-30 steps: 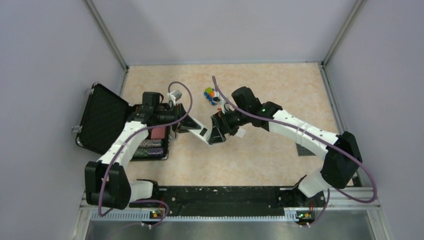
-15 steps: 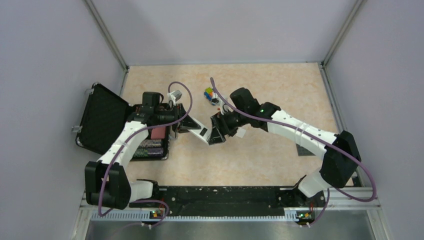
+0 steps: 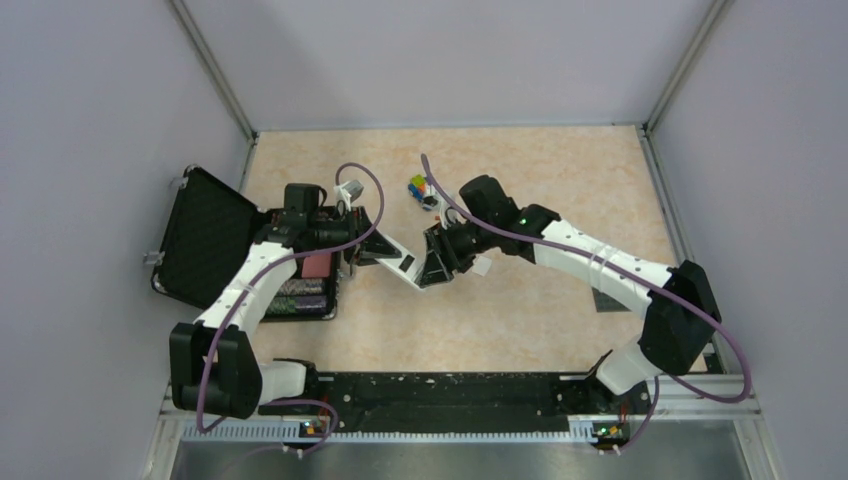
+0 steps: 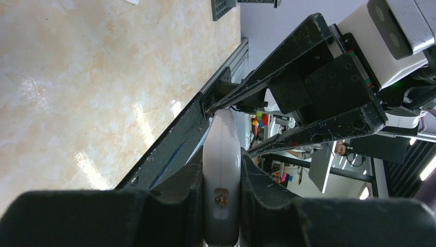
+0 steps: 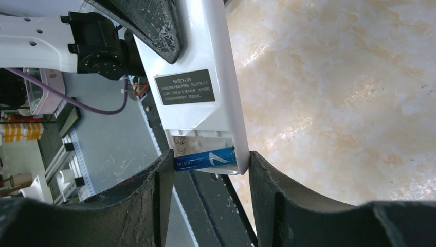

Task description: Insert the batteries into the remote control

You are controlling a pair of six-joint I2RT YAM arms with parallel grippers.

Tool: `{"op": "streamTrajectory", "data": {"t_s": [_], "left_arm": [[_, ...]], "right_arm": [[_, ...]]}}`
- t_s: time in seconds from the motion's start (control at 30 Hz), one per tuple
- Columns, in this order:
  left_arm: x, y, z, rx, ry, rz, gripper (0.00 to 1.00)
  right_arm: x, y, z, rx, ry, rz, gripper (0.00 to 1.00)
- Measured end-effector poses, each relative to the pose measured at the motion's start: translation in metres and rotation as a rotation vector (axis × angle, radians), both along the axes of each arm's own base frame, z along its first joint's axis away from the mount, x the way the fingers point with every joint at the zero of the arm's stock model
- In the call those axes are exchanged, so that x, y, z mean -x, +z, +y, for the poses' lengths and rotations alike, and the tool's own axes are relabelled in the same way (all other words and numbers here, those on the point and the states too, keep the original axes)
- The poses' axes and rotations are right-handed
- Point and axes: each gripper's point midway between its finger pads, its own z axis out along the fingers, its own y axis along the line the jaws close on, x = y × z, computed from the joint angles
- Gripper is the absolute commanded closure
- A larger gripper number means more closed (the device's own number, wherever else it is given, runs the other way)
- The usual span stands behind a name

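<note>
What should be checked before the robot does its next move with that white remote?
1. Left gripper jaws clamped on the remote control: ok.
2. Right gripper jaws closed on the remote's open end: ok, they appear to touch both edges.
3. Remote held off the table by both arms: ok.
4. Blue battery lying in its slot: not ok, it sits askew.
5. Other slot of the open compartment filled: not ok, it looks empty.
6. Orange-red battery located: cannot tell, but a small orange-red thing shows on the table by the right gripper.
</note>
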Motion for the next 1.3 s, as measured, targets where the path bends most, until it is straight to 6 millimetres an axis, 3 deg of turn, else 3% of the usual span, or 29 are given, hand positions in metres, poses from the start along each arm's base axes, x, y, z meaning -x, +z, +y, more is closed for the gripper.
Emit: {"op": "streamTrajectory", "data": {"t_s": [0.17, 0.4, 0.9, 1.3], "left_arm": [[0.0, 0.0, 0.0, -0.002, 0.002, 0.001, 1.0], [-0.001, -0.001, 0.0, -0.007, 0.003, -0.004, 1.0], [-0.002, -0.008, 0.002, -0.008, 0.018, -0.003, 1.0], [-0.007, -0.003, 0.002, 0.003, 0.048, -0.008, 1.0]], "right_arm": [[0.0, -0.002, 0.001, 0.004, -0.007, 0.015, 0.57], [0.0, -0.004, 0.002, 0.002, -0.02, 0.033, 0.75], [-0.001, -0.015, 0.007, -0.031, -0.048, 0.056, 0.79], [-0.007, -0.01, 0.01, -0.102, -0.107, 0.054, 0.79]]}}
